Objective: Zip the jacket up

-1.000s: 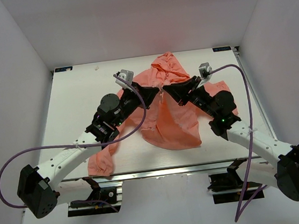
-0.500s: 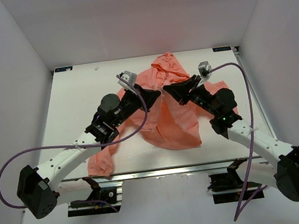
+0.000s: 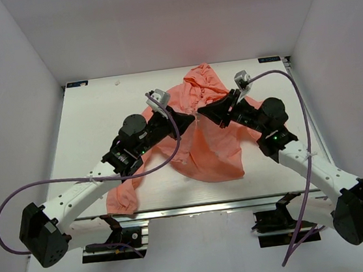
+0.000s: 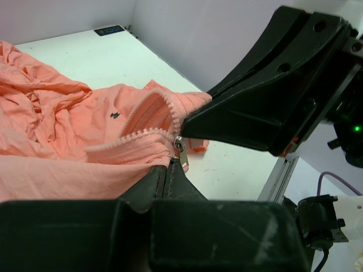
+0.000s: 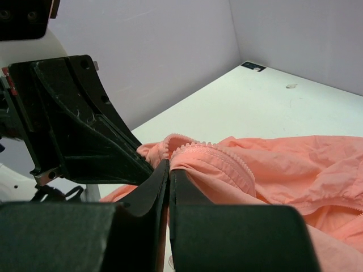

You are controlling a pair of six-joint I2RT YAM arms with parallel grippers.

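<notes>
Lowest in the top view, one sleeve (image 3: pixel 121 196) of the jacket (image 3: pixel 211 151) trails toward the near edge of the table (image 3: pixel 87 114), left of centre. The body lies wrinkled in the middle of the frame. The cloth looks thin, light and limp, so I judge it will bunch and drag rather than hold any shape. Pulling a slider against slack fabric would only gather it. The sound holds are the firmer parts: the zipper pull (image 4: pixel 181 152) and the tooth tape (image 4: pixel 148 134) just beside it, with the cloth below kept taut.

Above the body, the left gripper (image 3: pixel 188 117) and right gripper (image 3: pixel 205 111) meet almost tip to tip at the collar opening. In the left wrist view the left fingers (image 4: pixel 161 184) are pressed together on fabric just beneath the pull. In the right wrist view the right fingers (image 5: pixel 150 187) are closed to a slit on the toothed edge.

Farthest, at upper centre, the hood (image 3: pixel 203 80) lies crumpled. No container shows in any view.
</notes>
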